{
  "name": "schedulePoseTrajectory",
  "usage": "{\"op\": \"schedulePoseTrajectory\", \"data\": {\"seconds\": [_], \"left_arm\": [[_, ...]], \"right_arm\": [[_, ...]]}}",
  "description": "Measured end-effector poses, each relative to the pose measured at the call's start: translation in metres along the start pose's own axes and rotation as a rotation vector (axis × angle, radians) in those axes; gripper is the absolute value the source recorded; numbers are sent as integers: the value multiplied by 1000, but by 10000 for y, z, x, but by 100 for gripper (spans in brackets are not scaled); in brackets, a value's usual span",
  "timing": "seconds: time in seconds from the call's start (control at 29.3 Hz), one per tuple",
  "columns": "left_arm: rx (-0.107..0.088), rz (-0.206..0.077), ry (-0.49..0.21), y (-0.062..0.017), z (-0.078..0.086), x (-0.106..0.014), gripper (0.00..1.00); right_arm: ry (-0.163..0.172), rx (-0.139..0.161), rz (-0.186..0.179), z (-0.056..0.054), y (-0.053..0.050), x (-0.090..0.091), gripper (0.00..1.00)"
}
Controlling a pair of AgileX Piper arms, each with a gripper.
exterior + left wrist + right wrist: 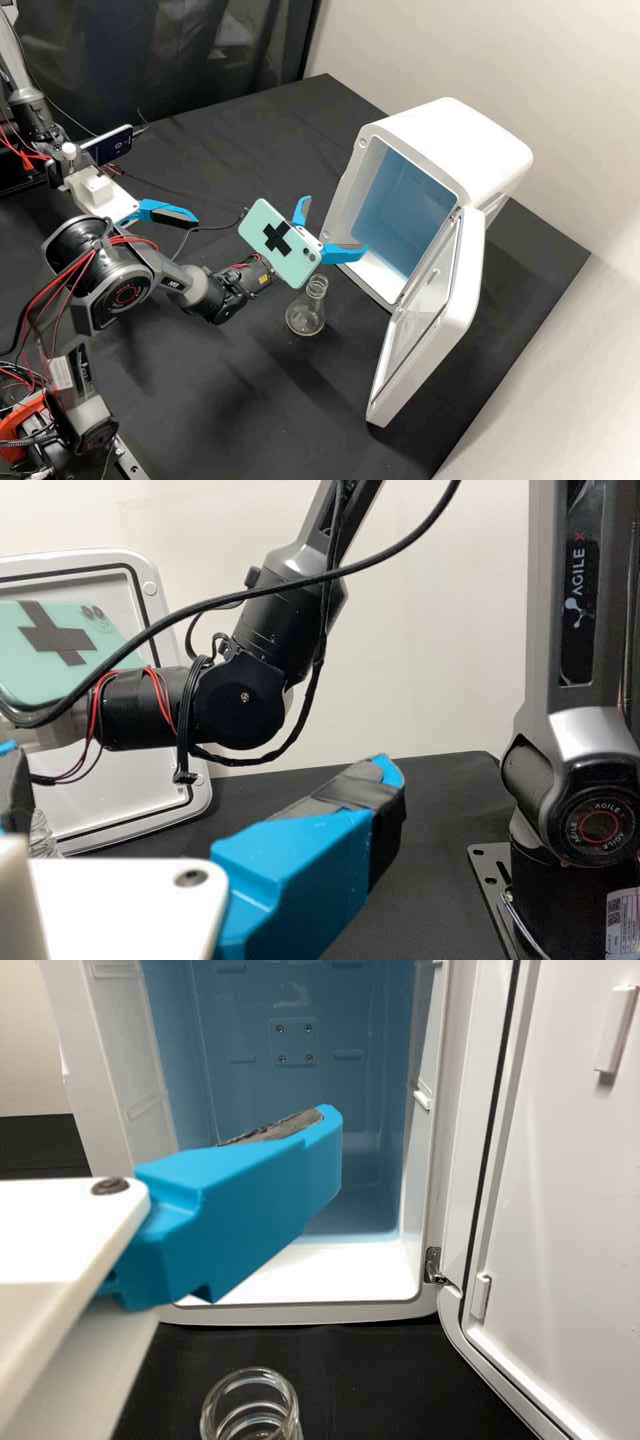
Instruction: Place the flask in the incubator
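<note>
The flask (308,308) stands upright on the bench (267,400), its long axis vertical and its mouth up, just before the open incubator (460,143). The right gripper (326,231) hangs above it, spread wide and holding nothing. The left gripper (163,211) holds nothing either.

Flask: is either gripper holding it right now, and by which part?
Nothing is held. The flask stands free on the bench under the open right gripper; the left gripper carries nothing either.
</note>
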Motion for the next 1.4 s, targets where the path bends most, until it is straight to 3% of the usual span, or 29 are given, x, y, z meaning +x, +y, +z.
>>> {"op": "schedulePoseTrajectory", "data": {"seconds": [0.44,0.55,0.72,0.82,0.85,0.99,1.16,1.3,1.4], "left_arm": [[2,-3,-2,-12,1,-11,100],[6,-24,6,-76,-37,-57,100],[25,-87,23,-223,-153,-200,100],[6,-102,43,-266,-248,-311,100],[-10,-100,55,-264,-294,-359,100],[-29,-71,74,-225,-383,-476,100],[-27,-34,84,-179,-475,-583,100],[-12,-19,89,-162,-538,-630,100],[-11,-17,107,-156,-583,-641,100]], "right_arm": [[0,0,0,0,0,0,100],[0,0,0,0,0,0,100],[0,0,0,0,0,0,100],[0,0,0,0,0,0,100],[0,0,0,0,0,0,100],[0,0,0,0,0,0,100],[0,0,0,0,0,0,100],[0,0,0,0,0,0,100],[0,0,0,0,0,0,100]]}}
